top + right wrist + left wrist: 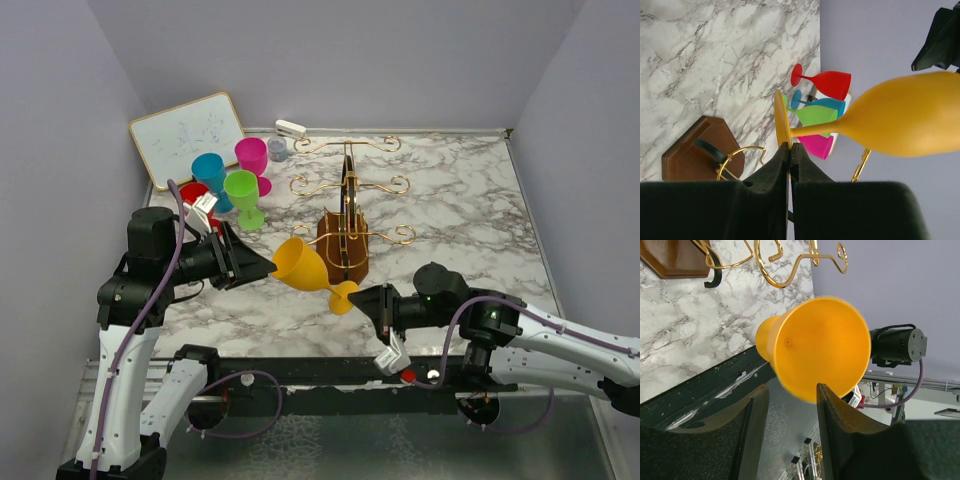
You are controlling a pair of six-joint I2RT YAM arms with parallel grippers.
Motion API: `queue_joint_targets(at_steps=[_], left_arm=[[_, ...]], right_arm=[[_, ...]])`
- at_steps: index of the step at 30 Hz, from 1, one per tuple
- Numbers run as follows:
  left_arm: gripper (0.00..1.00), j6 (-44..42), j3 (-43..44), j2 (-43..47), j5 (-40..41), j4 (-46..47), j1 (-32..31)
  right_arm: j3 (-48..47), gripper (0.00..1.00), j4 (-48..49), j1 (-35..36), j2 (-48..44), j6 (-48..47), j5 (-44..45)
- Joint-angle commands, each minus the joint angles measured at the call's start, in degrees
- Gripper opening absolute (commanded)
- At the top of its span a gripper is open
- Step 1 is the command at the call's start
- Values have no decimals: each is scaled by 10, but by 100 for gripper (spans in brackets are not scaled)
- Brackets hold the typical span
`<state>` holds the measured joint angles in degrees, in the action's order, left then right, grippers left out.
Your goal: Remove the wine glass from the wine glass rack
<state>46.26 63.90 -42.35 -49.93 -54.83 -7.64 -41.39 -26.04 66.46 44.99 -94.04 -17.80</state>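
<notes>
An orange wine glass [300,263] lies on its side in the air, just left of the gold wire rack [346,215] with its brown wooden base [343,245]. My right gripper [362,298] is shut on the rim of the glass's foot [781,120]; it shows in the right wrist view [790,146]. My left gripper [262,265] is open at the mouth of the bowl [815,345]. In the left wrist view [791,390] the bowl's rim reaches down to the gap between the fingers, and one fingertip [824,392] overlaps it. I cannot tell whether they touch.
Blue [210,172], pink [252,157], green [243,190] and red [195,195] glasses stand at the back left by a whiteboard [188,135]. A small grey cup [277,150] and a white eraser [290,128] sit behind them. Walls close off three sides.
</notes>
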Motion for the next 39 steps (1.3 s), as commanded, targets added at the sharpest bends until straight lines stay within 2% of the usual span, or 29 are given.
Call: queue_joint_targets(at_steps=[1,26,39], left_arm=[[46,20,-3,3,-7,30,-2],[46,33,-30,20,-8,37,-2],[46,-9,64,-11,40,-38,-2]], right_arm=[[12,1,16,10,-3,-41,26],[28,1,83,17,14,-118,53],[41,1,77,17,-3,-113,86]])
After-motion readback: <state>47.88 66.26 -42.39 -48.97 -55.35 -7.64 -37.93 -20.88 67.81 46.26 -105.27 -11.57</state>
